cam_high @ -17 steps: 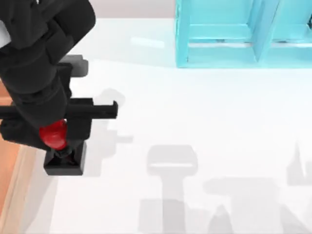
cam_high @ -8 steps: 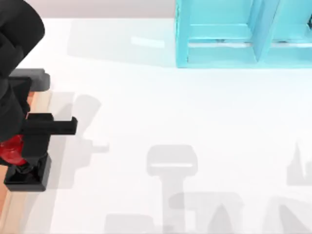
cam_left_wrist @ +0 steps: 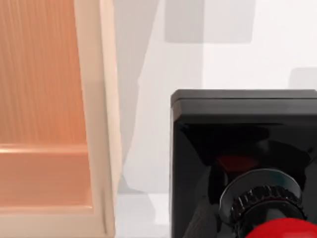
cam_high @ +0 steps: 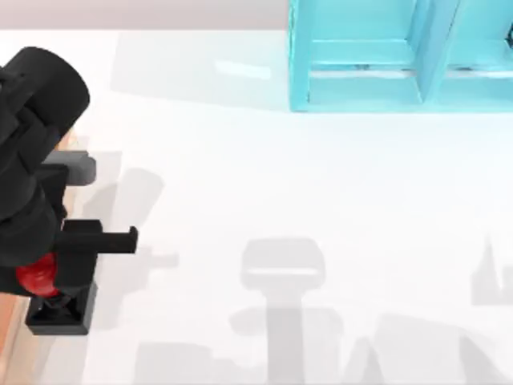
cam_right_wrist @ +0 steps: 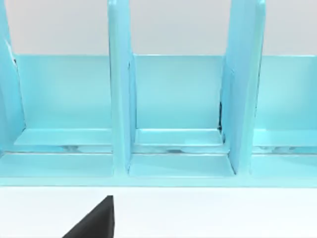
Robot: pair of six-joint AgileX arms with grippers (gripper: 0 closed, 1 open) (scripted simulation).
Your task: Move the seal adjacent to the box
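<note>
The seal (cam_high: 58,318), a red knob on a black square base, is at the table's left side under my left arm. My left gripper (cam_high: 38,277) is shut on the red knob from above. In the left wrist view the seal's base (cam_left_wrist: 237,124) sits beside the box's light tan wall (cam_left_wrist: 106,99), with a narrow strip of white table between them. I cannot tell whether the base touches the table. The box (cam_high: 5,337) shows as an orange-brown sliver at the top view's left edge, mostly hidden by the arm. A black wedge of my right gripper (cam_right_wrist: 94,222) faces the shelf.
A light-blue shelf unit (cam_high: 401,56) stands at the back right of the table; its open compartments (cam_right_wrist: 173,114) face the right wrist camera. White tabletop stretches across the middle and right, crossed by grey shadows.
My left arm has carried the seal leftward to the box's side and then toward the table's front edge. The shelf unit has not moved.
</note>
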